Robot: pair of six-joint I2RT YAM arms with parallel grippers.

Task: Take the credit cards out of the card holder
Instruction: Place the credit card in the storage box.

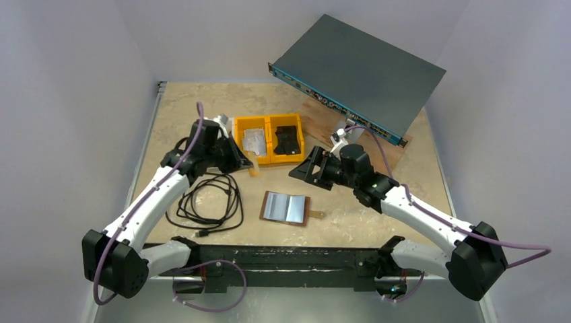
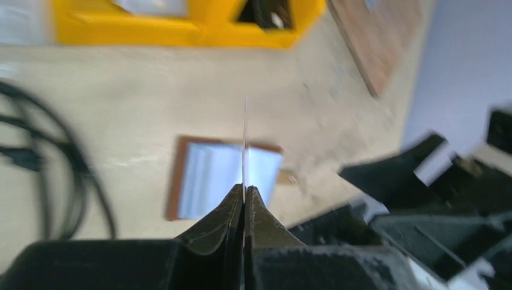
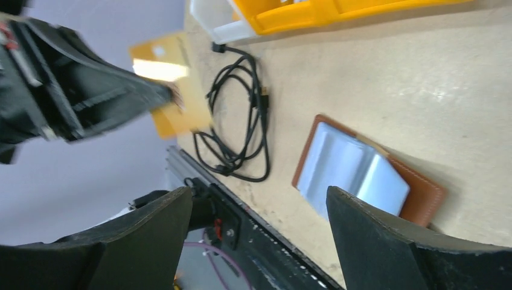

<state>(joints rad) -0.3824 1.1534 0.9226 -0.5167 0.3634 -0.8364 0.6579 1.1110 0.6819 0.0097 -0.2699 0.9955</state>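
Pinching thin tan credit card [image 2: 244,139] edgewise in clenched left gripper [image 2: 244,190] beside yellow plastic bins [image 1: 269,119]; brown leather card holder [image 1: 286,207] open on table [image 1: 377,229]; right gripper [image 3: 256,196] spread, empty. Risk: slipping from shallow grip.

White arms [image 1: 145,202] (black joints, purple cables)

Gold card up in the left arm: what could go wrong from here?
The card is pinched by just the tips of the left jaws, with much of it sticking out, so it might slip or twist free. If dropped, it could land among the black cable. The open right jaws hang close by, so the arms might bump.
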